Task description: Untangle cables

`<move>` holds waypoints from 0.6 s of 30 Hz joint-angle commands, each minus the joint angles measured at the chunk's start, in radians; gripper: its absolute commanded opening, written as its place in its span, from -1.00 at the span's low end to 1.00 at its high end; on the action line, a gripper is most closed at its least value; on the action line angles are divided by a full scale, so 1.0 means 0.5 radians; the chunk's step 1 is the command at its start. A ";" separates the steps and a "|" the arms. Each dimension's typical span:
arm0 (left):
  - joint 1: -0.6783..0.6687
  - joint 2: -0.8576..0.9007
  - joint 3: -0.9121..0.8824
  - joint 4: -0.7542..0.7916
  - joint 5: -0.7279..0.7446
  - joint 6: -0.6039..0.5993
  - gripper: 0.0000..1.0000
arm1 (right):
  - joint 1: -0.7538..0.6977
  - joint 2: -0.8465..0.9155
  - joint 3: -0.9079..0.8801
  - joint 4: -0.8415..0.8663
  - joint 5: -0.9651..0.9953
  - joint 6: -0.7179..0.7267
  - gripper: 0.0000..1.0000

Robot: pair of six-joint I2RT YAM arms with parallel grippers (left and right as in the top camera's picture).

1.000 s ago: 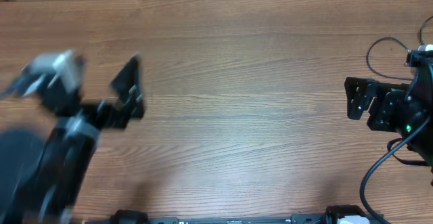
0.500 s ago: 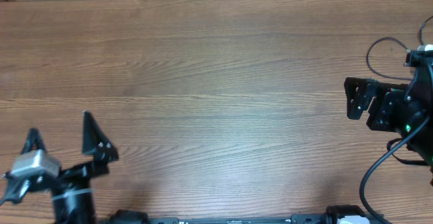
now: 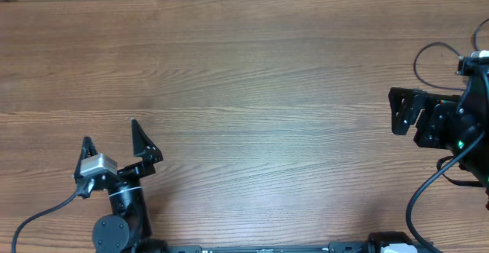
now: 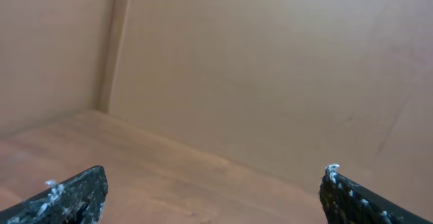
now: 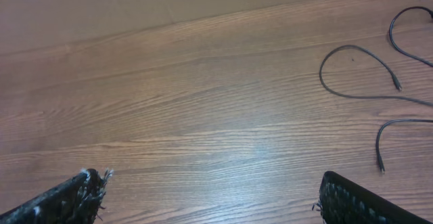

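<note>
The cables (image 5: 321, 72) lie as loose, separate strands on the table (image 5: 203, 116), at the right edge of the right wrist view. No crossing shows there, so I judge the untangling nearly done. The left hand (image 3: 112, 136), lower left, and the right hand (image 3: 399, 111) both have their fingers apart and hold nothing.

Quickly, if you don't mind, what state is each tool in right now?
Left tool: open, holding nothing.
Right tool: open, holding nothing; the cables lie apart from it.
</note>
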 commanded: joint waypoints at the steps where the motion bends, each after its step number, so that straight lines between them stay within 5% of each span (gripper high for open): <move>1: 0.014 -0.082 -0.083 -0.005 -0.184 0.029 0.99 | 0.006 -0.005 0.002 0.009 0.018 0.007 1.00; 5: 0.069 -0.140 -0.175 -0.004 -0.243 0.027 0.99 | 0.006 -0.005 0.002 0.009 0.018 0.007 1.00; 11: 0.349 -0.198 -0.285 -0.019 0.163 0.022 0.99 | 0.006 -0.005 0.002 0.009 0.018 0.008 1.00; 18: 0.359 -0.198 -0.424 -0.156 0.390 0.014 0.99 | 0.006 -0.005 0.002 0.009 0.018 0.008 1.00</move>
